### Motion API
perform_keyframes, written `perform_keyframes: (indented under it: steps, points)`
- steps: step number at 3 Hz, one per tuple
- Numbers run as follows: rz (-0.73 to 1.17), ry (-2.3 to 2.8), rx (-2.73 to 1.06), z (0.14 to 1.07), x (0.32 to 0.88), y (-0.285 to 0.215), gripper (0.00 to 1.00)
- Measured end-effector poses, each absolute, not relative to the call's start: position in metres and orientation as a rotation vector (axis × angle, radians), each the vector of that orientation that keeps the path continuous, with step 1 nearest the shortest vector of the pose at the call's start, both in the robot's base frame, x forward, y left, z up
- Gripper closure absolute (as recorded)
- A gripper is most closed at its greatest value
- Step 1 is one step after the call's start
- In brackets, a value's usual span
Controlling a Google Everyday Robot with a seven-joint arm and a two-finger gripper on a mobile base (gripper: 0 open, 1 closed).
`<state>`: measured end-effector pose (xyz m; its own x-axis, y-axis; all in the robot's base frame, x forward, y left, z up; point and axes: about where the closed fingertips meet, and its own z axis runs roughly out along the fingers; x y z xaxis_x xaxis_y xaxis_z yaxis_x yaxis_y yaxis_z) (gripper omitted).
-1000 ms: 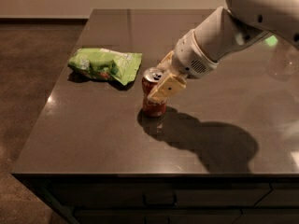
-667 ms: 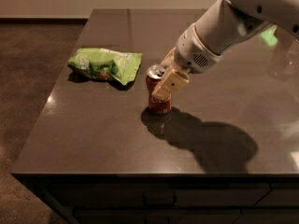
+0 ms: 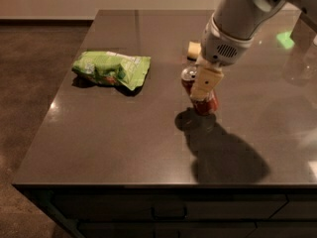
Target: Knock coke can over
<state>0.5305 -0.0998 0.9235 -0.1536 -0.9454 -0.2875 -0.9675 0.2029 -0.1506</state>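
The coke can point(image 3: 204, 103) is red with a silver top and sits near the middle of the dark table point(image 3: 119, 138). It is tilted, with its top leaning to the upper left. My gripper point(image 3: 204, 86) comes down from the upper right on the white arm point(image 3: 237, 19). It is closed around the can's middle, and a cream finger point(image 3: 207, 81) lies across the can's front. The can's lower end is just over its own shadow. I cannot tell whether it touches the table.
A green snack bag point(image 3: 111, 69) lies on the table's left side. A pale yellow sponge point(image 3: 194, 49) sits behind the can, partly hidden by the arm. The table's front edge point(image 3: 148, 186) is near the bottom of the view, and the floor lies to the left.
The gripper and the can have moved to the right together. The can now leans more, its top to the left. The green bag has not moved.
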Motion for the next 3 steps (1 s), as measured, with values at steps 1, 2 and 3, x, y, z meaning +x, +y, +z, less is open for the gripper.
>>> perform_keyframes:
  steps: [1,2,3]
  points:
    - [-0.022,2.217,-1.822,0.93,0.534,-0.119,1.0]
    - [-0.115,2.268,-1.865,0.926,0.537,-0.131,0.84]
    - [-0.182,2.301,-1.927,0.917,0.539,-0.137,0.61]
